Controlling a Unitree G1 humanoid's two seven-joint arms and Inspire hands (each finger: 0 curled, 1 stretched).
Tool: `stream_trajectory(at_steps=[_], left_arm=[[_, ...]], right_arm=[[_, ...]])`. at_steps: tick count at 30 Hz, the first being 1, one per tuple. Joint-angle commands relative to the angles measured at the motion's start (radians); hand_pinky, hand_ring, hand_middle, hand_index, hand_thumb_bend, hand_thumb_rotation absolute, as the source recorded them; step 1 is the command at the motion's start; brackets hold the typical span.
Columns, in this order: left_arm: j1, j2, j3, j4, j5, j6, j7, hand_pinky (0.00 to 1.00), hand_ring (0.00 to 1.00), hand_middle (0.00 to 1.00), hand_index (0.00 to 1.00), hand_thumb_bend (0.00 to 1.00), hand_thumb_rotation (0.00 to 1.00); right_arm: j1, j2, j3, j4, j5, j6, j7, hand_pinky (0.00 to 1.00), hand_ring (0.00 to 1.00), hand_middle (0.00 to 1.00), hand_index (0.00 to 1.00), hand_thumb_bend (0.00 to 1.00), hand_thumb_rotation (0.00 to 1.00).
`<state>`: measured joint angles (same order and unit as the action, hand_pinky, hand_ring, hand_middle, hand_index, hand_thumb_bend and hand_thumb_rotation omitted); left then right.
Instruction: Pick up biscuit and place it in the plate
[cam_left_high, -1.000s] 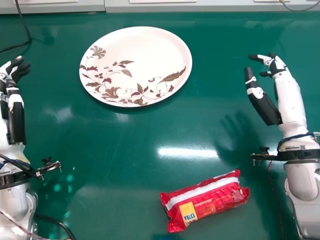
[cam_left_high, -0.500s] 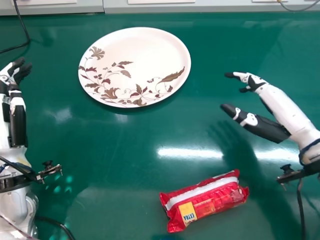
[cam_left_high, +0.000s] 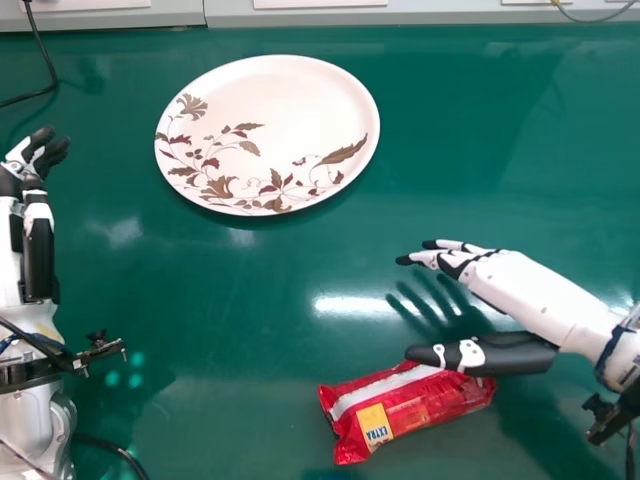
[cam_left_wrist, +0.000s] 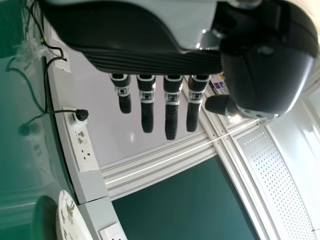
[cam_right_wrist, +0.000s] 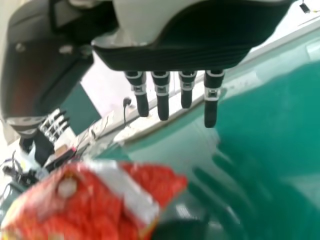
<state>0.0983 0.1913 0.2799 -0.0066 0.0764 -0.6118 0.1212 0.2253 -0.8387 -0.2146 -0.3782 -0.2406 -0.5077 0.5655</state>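
The red biscuit packet (cam_left_high: 430, 408) lies on the table near the front, slightly slanted. My right hand (cam_left_high: 520, 295) is over the table just beyond it, thumb above the packet's far edge, fingers straight and holding nothing. In the right wrist view, the right hand (cam_right_wrist: 162, 95) has its fingers extended, with the packet (cam_right_wrist: 95, 205) close by. The white plate with brown leaves (cam_left_high: 270, 115) rests farther back, left of centre. At the far left, my left hand (cam_left_high: 38, 215) is open; the left wrist view shows the left hand (cam_left_wrist: 171, 107) with straight fingers, and the plate's edge (cam_left_wrist: 70, 220).
The green table (cam_left_high: 230, 330) has a light-coloured ledge (cam_left_high: 420, 14) along its back edge. A black cable (cam_left_high: 45, 50) runs at the back left, and another cable (cam_left_high: 110, 445) lies by the left arm.
My right hand has swung left and toward the front, from the table's right side to the packet's far edge. The left hand has barely moved; packet and plate rest where they were.
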Motion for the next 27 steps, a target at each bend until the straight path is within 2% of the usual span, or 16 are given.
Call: stream_trajectory(at_steps=[1,6,9,12,20,22,24,27], left_arm=[[0.05,-0.033,-0.014,0.046,0.015,0.0,0.009,0.93,0.85,0.82,0.85,0.04,0.02],[0.052,-0.033,-0.009,0.039,0.029,0.004,0.017,0.89,0.83,0.81,0.84,0.05,0.0],[0.048,-0.028,-0.012,0.048,0.015,-0.004,0.006,0.94,0.85,0.83,0.86,0.04,0.0],[0.039,-0.023,-0.01,0.058,0.014,-0.009,0.005,0.93,0.85,0.83,0.85,0.04,0.0],[0.027,-0.013,-0.007,0.072,0.008,-0.014,0.002,0.96,0.85,0.83,0.86,0.03,0.0],[0.027,-0.012,-0.005,0.071,0.028,-0.017,0.013,0.92,0.84,0.82,0.85,0.04,0.0],[0.028,-0.014,-0.006,0.066,0.033,-0.012,0.018,0.89,0.82,0.81,0.84,0.04,0.0],[0.031,-0.02,-0.008,0.053,0.031,-0.001,0.019,0.91,0.83,0.82,0.85,0.04,0.0]], right_arm=[[0.026,-0.015,0.004,0.001,-0.025,-0.05,0.0,0.82,0.93,0.96,0.97,1.0,0.62],[0.033,-0.035,0.007,-0.016,-0.051,-0.083,0.029,0.9,0.98,0.99,0.99,1.0,0.6],[0.025,-0.063,0.011,-0.016,-0.058,-0.1,0.047,0.94,1.0,1.0,1.0,1.0,0.58],[0.012,-0.106,0.016,-0.017,-0.067,-0.12,0.075,0.99,1.0,1.0,1.0,1.0,0.59],[-0.024,-0.205,0.017,-0.027,-0.045,-0.188,0.133,1.0,1.0,1.0,1.0,1.0,0.6],[-0.022,-0.227,0.018,-0.034,-0.032,-0.194,0.152,1.0,1.0,1.0,1.0,1.0,0.61],[-0.02,-0.243,0.023,-0.045,-0.021,-0.188,0.172,1.0,1.0,1.0,1.0,1.0,0.6],[-0.02,-0.247,0.033,-0.053,-0.031,-0.193,0.18,1.0,1.0,1.0,1.0,1.0,0.59]])
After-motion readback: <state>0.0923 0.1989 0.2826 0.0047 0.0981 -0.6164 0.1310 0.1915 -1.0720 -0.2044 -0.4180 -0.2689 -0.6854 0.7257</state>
